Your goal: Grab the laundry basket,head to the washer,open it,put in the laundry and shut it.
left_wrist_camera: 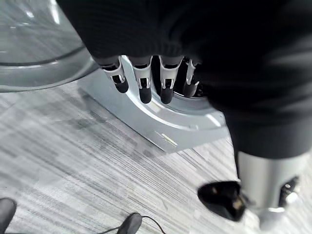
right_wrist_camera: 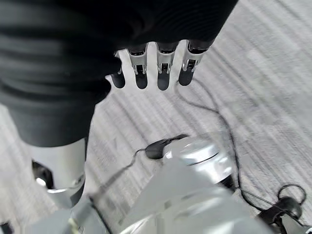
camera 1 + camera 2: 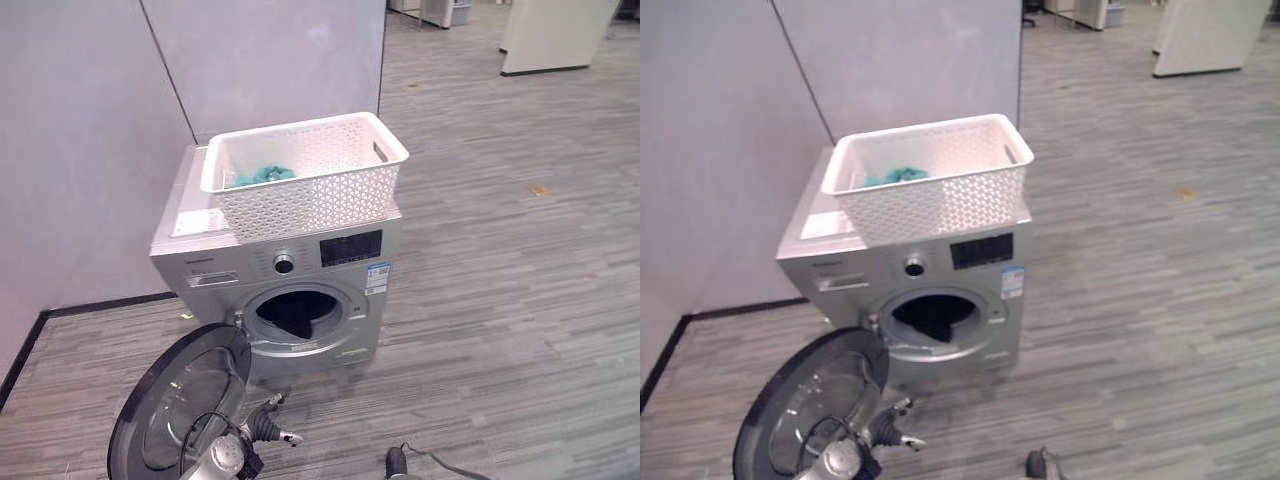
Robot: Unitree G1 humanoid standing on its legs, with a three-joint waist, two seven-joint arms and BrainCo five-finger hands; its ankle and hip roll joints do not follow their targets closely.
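Note:
A silver washer (image 3: 210,262) stands against a grey wall, its round door (image 3: 180,400) swung wide open to the left. Dark cloth (image 3: 297,312) lies in the drum. On top of the washer sits a white laundry basket (image 3: 320,190) with teal cloth (image 3: 265,175) in it. My left hand (image 3: 265,425) hangs low in front of the washer, beside the open door. Its fingers (image 1: 145,83) are straight and hold nothing, with the washer's front (image 1: 161,122) just past them. My right hand (image 2: 163,73) hangs over the floor, fingers relaxed and empty.
Grey partition walls (image 3: 90,120) close off the left and back. Striped grey carpet (image 3: 500,280) stretches to the right of the washer. A white cabinet (image 3: 555,35) stands far back on the right.

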